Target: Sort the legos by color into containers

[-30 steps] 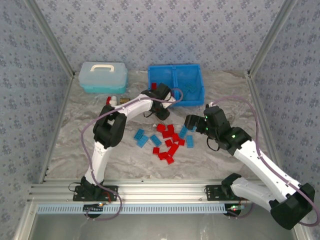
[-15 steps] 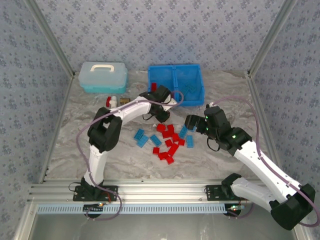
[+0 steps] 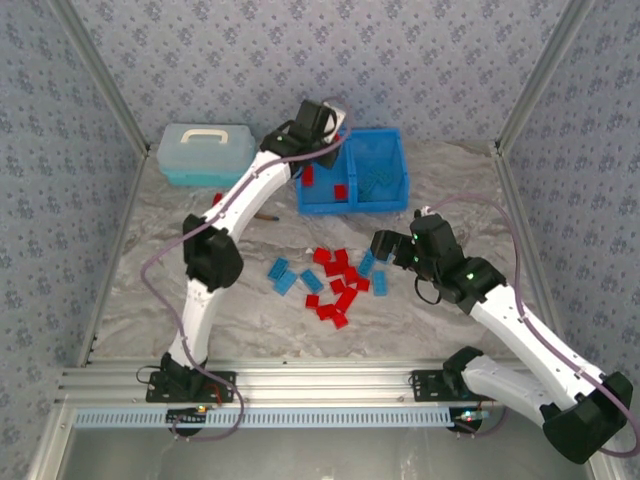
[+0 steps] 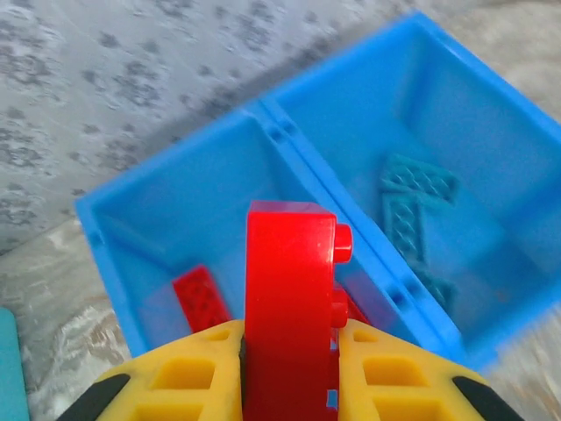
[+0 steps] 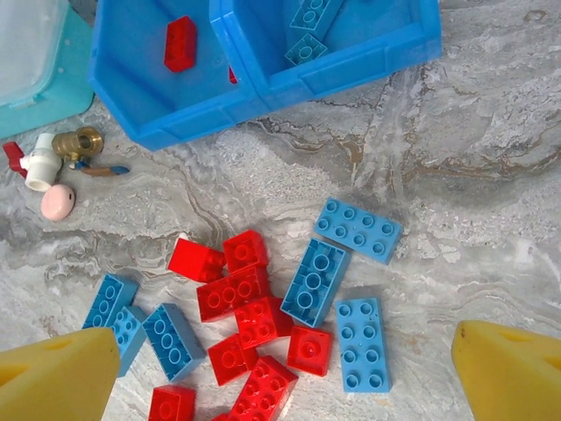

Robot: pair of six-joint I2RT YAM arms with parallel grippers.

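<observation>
Left gripper (image 4: 290, 353): clamping a red lego (image 4: 289, 272) over the left compartment (image 4: 149, 230), where reds are lying.
Right gripper (image 5: 280, 373): hanging wide open above loose legos (image 5: 254, 309).

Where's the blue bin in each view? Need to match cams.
Top external: blue bin upper centre, right of the pale-blue case.
Left wrist: bin across the middle, beyond the red lego held in the left gripper.
Right wrist: bin along the top edge.
Shared landmark: the bin's central divider.
</observation>
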